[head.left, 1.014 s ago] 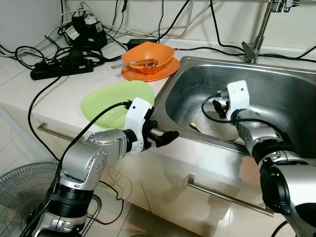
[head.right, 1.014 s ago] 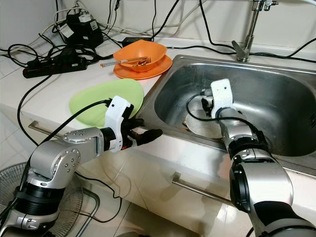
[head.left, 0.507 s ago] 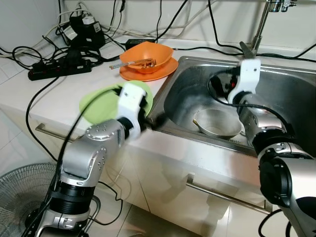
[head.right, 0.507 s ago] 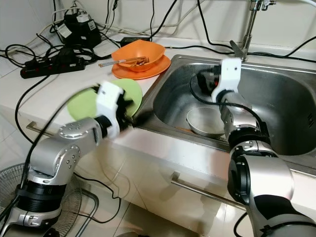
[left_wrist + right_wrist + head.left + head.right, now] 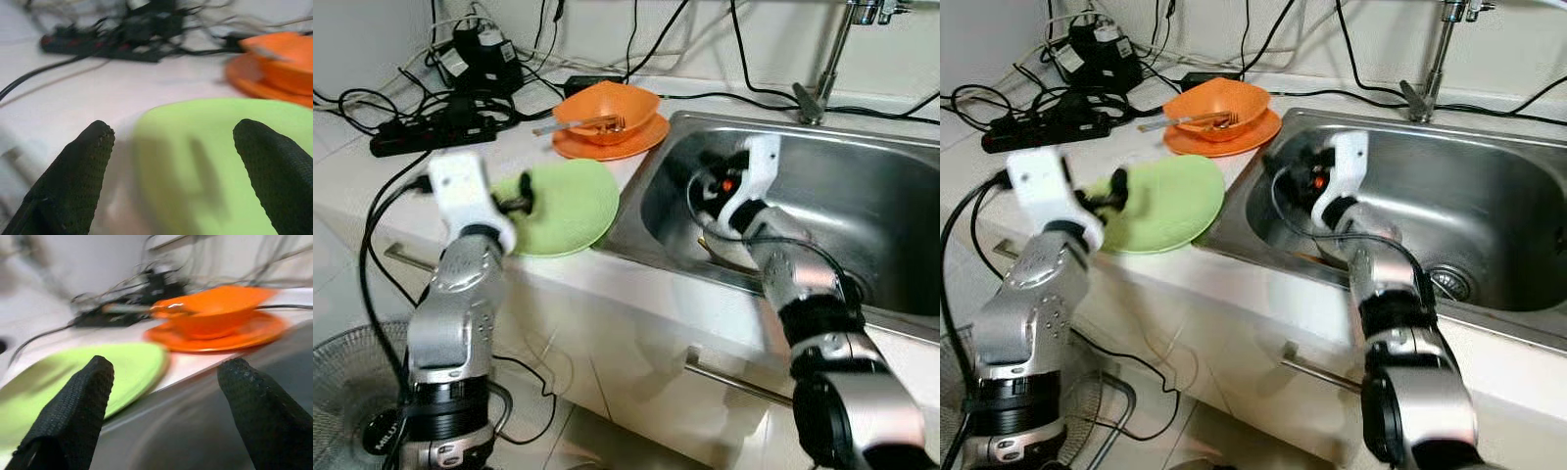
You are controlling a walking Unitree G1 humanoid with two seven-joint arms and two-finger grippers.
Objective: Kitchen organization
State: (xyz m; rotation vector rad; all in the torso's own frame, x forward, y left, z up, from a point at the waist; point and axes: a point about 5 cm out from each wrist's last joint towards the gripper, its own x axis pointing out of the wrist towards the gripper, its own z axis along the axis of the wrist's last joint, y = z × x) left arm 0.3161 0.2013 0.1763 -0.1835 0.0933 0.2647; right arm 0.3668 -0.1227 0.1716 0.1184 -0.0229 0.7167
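green plate (image 5: 563,206): lies flat on the white table (image 5: 421,186), just left of the sink, its right edge over the sink's rim
orange bowl (image 5: 607,110): sits in an orange plate (image 5: 576,147) behind the green plate, near the sink's back left corner
utensils (image 5: 582,123): lie across the bowl, handles pointing left
left claw (image 5: 517,200): raised at the green plate's left edge, black fingers spread wide; in the left wrist view the two fingers (image 5: 73,181) frame the plate with a broad gap between them
right claw (image 5: 703,186): above the sink, over its left side, pointing left toward the table; its fingers (image 5: 68,411) stand wide apart in the right wrist view, holding nothing, with the green plate and the orange bowl seen between them
sink (image 5: 862,196): steel basin set in the table, drain (image 5: 1449,282) near the right arm's elbow
tap (image 5: 827,59): stands at the sink's back rim
power strip (image 5: 421,137): black, at the table's back left, among tangled black cables (image 5: 489,59)
drawer handle (image 5: 744,384): metal bar on the cabinet front under the sink
fan (image 5: 352,392): wire-guarded, on the floor at lower left
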